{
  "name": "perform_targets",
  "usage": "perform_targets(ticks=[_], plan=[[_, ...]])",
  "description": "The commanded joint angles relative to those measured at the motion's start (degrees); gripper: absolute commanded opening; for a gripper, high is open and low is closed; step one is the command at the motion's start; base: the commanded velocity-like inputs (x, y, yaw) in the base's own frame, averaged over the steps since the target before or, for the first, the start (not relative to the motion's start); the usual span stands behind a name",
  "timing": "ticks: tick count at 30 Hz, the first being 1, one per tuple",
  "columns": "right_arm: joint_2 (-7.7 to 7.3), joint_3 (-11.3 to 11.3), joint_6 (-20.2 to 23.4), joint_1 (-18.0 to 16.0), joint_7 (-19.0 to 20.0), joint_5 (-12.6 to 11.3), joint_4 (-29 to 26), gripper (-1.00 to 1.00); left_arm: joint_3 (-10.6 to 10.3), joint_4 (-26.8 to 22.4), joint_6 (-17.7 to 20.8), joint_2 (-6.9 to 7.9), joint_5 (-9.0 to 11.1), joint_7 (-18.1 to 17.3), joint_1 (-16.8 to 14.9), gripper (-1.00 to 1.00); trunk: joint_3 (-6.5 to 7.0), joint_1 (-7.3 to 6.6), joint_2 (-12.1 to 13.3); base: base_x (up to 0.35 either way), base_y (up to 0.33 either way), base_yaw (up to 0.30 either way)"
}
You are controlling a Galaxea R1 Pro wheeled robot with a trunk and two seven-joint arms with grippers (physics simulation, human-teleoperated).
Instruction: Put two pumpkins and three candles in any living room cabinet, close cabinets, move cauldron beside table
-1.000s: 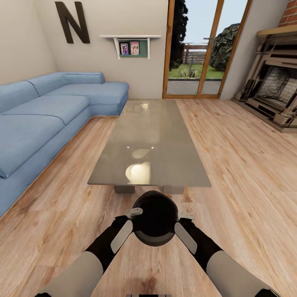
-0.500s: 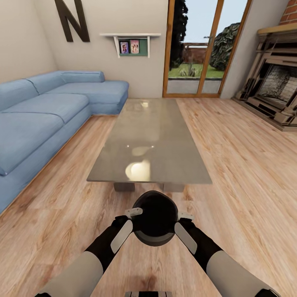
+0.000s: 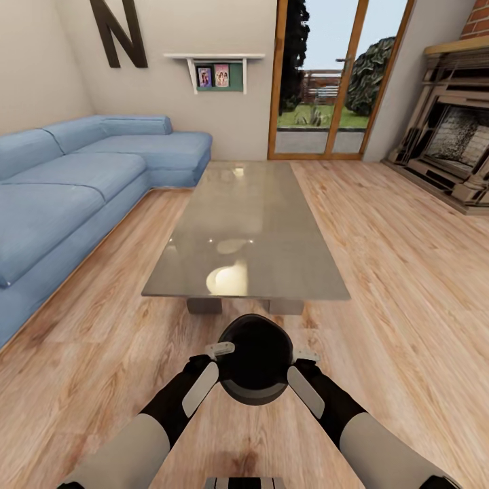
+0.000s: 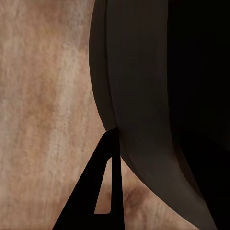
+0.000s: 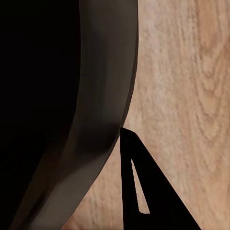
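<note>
The black cauldron point(image 3: 255, 360) is held between my two arms over the wood floor, just short of the near end of the grey glossy table point(image 3: 272, 224). My left gripper point(image 3: 221, 350) is shut on the cauldron's left rim and my right gripper point(image 3: 305, 355) is shut on its right rim. In the left wrist view the cauldron's dark wall point(image 4: 143, 96) curves past one black finger point(image 4: 98, 191) on its outside. The right wrist view mirrors this, with the cauldron wall point(image 5: 100, 96) and an outer finger point(image 5: 143, 187). The pumpkins, candles and cabinet are out of view.
A blue L-shaped sofa point(image 3: 68, 183) runs along the left wall. A brick fireplace point(image 3: 455, 149) stands at the right, and a glass garden door point(image 3: 333, 81) is behind the table. Open plank floor point(image 3: 407, 285) lies on both sides of the table.
The whole view has shifted slightly and the table's near end looks a little wider, so the camera has crept forward. The cauldron and both grippers keep the same pose.
</note>
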Motion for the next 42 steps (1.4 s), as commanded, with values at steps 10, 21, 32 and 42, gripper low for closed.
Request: perform_targets(ticks=[10, 21, 32, 42], plan=[[-0.02, 0.5, 0.0, -0.1, -0.4, -2.2, -0.1, -1.00, -0.6, -0.2, -0.2, 0.40, 1.0, 0.7, -0.1, -1.00, -0.04, -0.01, 0.0, 0.107, 0.026, 0.000], [-0.01, 0.5, -0.3, -0.1, -0.4, -2.2, -0.1, -1.00, -0.6, -0.2, -0.2, 0.40, 1.0, 0.7, -0.1, -1.00, -0.04, -0.01, 0.0, 0.034, 0.006, 0.000], [-0.01, 0.5, -0.3, -0.1, -0.4, -2.2, -0.1, -1.00, -0.6, -0.2, -0.2, 0.40, 1.0, 0.7, 0.0, -1.00, -0.40, 0.43, -0.8, 0.009, 0.001, 0.000], [-0.01, 0.5, -0.3, -0.1, -0.4, -2.2, -0.1, -1.00, -0.6, -0.2, -0.2, 0.40, 1.0, 0.8, -0.1, -1.00, -0.94, 1.09, -2.0, 0.000, 0.000, 0.000]])
